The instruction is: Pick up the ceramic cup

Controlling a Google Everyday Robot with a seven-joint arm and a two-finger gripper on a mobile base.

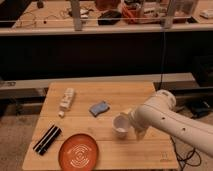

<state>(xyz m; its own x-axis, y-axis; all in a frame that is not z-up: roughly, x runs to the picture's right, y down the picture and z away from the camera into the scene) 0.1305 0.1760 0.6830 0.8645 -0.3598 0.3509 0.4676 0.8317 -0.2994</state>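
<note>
The ceramic cup [120,125] is a small white round cup seen against the wooden table [105,150], right of centre. My gripper [131,123] is at the cup's right side, at the end of the white arm [170,119] that reaches in from the right. The arm hides the fingers, and I cannot tell whether the cup rests on the table or is held.
An orange plate [79,151] lies at the front edge. A black flat object [47,139] lies front left. A white bottle-like object [66,101] lies at the back left. A blue sponge [99,108] sits behind the cup. A cluttered workbench [110,20] stands beyond the table.
</note>
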